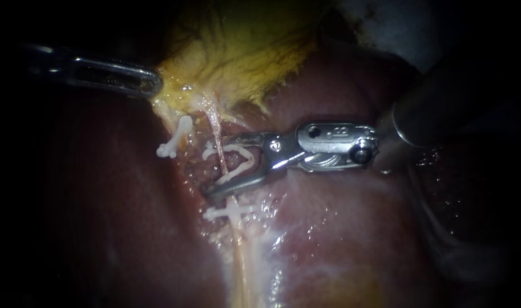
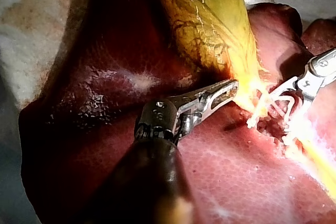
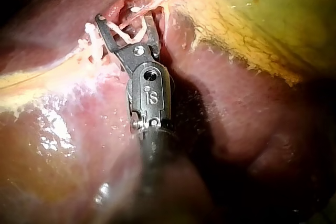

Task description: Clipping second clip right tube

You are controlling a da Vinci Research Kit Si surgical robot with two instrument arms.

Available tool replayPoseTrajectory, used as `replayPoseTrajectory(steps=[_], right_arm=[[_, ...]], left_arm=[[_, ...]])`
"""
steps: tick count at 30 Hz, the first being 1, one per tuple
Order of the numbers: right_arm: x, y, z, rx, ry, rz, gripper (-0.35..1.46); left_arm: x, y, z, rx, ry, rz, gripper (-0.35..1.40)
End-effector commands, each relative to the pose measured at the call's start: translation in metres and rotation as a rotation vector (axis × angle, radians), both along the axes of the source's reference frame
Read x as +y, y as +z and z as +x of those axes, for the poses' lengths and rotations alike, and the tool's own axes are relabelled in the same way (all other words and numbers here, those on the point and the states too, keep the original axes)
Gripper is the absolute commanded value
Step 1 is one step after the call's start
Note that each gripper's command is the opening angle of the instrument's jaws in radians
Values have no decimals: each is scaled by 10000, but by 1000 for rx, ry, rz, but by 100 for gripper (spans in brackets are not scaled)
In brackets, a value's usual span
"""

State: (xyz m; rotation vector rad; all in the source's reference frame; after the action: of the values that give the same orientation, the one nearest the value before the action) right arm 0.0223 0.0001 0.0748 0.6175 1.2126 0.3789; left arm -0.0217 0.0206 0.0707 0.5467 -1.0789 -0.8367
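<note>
**Instrument status**

Left instrument: the shaft runs nearly level and the tool is angled well off it. The jaws are closed together on the gallbladder edge at their tips.

Right instrument: the wrist is bent off the shaft axis. The jaws are spread in a wide V, with a clip seated between them against both inner faces.

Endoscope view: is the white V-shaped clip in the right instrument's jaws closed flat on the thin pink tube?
No, the white V-shaped clip straddles the thin pink tube, legs apart.
</note>
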Motion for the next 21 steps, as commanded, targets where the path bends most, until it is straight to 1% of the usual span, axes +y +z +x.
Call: replayPoseTrajectory(steps=[1, 6, 14, 21], right_arm=[[-1, 0, 0, 0, -3, 10, 54], [-8, 1, 1, 2, -20, 46, 53], [-23, 7, 4, 1, -40, 84, 53], [-31, 7, 7, 3, -57, 103, 53]], left_arm=[[0, 0, 0, 0, 0, 0, -35], [0, 0, 0, 0, 0, 0, -35], [-1, 1, -1, 1, -1, -1, -35], [-2, 1, -1, 1, -1, -1, -35]])
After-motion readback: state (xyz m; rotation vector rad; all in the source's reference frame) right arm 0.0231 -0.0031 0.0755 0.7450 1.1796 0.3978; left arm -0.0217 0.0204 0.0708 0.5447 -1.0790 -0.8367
